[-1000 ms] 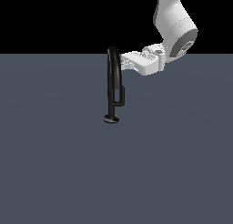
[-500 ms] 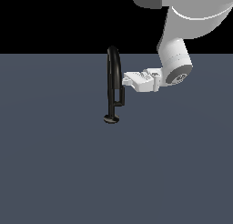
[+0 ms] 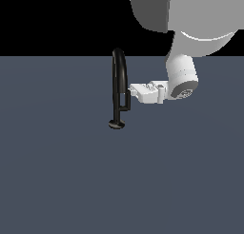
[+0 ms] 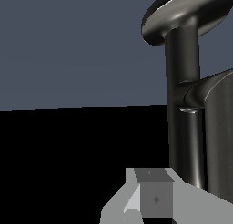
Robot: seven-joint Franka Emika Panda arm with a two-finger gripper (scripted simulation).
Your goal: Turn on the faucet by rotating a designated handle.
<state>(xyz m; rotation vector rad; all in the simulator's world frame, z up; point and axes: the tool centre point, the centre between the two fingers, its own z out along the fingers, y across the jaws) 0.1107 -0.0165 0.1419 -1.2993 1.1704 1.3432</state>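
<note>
The glossy black faucet [image 3: 116,85] stands upright on its small disc base, its pipe arching over at the top. The handle [image 3: 128,99] is a short thin bar beside the stem, joined to it low down by a small stub. My white gripper [image 3: 133,90] reaches in level from the exterior view's right, its tip at the handle's upper end; its fingers look closed together and hold nothing. In the wrist view the stem of the faucet [image 4: 182,109] and the handle [image 4: 220,132] rise close ahead of the gripper [image 4: 152,202].
The faucet stands on a flat dark grey-blue floor [image 3: 71,180]. The arm's bulky white links [image 3: 190,24] hang above and to the exterior view's right of the faucet. Nothing else shows.
The gripper has come down beside the faucet, from near the arch's top to the handle's upper end, and edged slightly to the exterior view's right. The handle has not visibly turned.
</note>
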